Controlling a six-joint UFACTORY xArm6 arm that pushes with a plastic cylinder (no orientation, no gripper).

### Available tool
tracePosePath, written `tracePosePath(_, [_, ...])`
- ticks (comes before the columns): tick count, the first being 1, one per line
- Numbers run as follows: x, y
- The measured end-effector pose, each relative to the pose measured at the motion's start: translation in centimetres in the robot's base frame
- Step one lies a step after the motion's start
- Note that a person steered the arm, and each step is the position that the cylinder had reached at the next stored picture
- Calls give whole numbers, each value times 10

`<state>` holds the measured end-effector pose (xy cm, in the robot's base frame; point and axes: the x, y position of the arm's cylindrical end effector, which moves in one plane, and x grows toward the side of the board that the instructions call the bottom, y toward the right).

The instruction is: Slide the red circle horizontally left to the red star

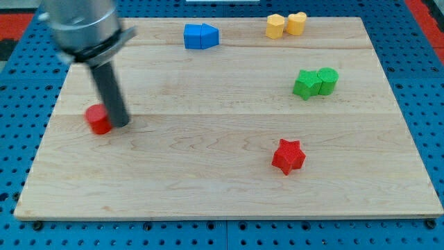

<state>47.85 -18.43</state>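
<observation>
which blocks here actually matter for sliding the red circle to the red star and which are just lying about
In the job:
red circle, at the view's left
red star, lower right of centre
my tip, touching the red circle's right side

Lying about:
blue blocks, top
yellow blocks, top right
green blocks, right

Tip (121, 123) beside circle (98, 119), star (288, 155) rightward

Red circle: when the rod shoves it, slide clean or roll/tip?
Probably slides: the red circle looks squat and sits flat on the smooth wooden board. Its round side may let it slip off my tip, which touches its right edge. Likely light and rigid.
</observation>
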Motion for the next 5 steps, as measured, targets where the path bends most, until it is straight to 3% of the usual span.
tracePosePath(1, [-27,54])
tracePosePath(2, [-71,36])
tracePosePath(3, [-65,-10])
tracePosePath(4, [-8,-16])
tracePosePath(5, [-28,-42])
